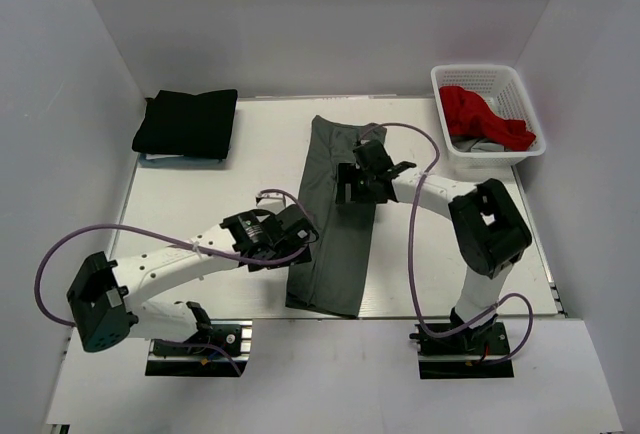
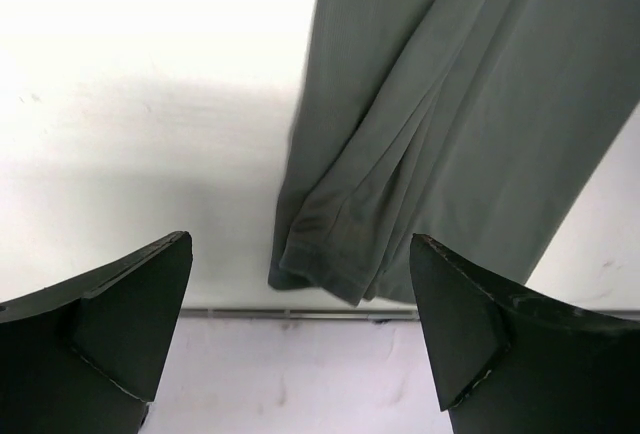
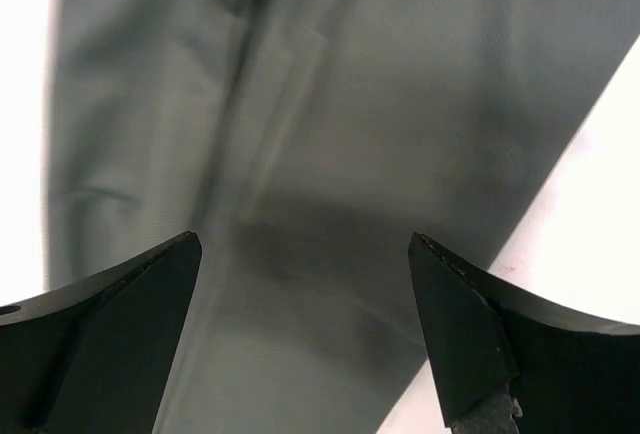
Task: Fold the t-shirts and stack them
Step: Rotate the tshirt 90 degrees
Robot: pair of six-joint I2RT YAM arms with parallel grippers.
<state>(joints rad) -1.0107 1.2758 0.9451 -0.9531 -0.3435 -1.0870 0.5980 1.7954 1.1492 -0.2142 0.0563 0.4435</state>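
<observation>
A dark grey t-shirt [image 1: 338, 216] lies folded into a long narrow strip down the middle of the table. It fills the right wrist view [image 3: 380, 134], and its near end shows in the left wrist view [image 2: 440, 124]. My left gripper [image 1: 303, 235] is open and empty at the strip's left edge, near its lower half. My right gripper [image 1: 356, 189] is open and empty just above the strip's upper half. A folded black t-shirt [image 1: 188, 122] lies at the back left. A red t-shirt [image 1: 482, 114] lies crumpled in the basket.
A white mesh basket [image 1: 488, 79] stands at the back right, with a grey cloth under the red one. The table's near edge [image 2: 300, 311] runs just below the grey strip's end. White walls enclose the table on three sides.
</observation>
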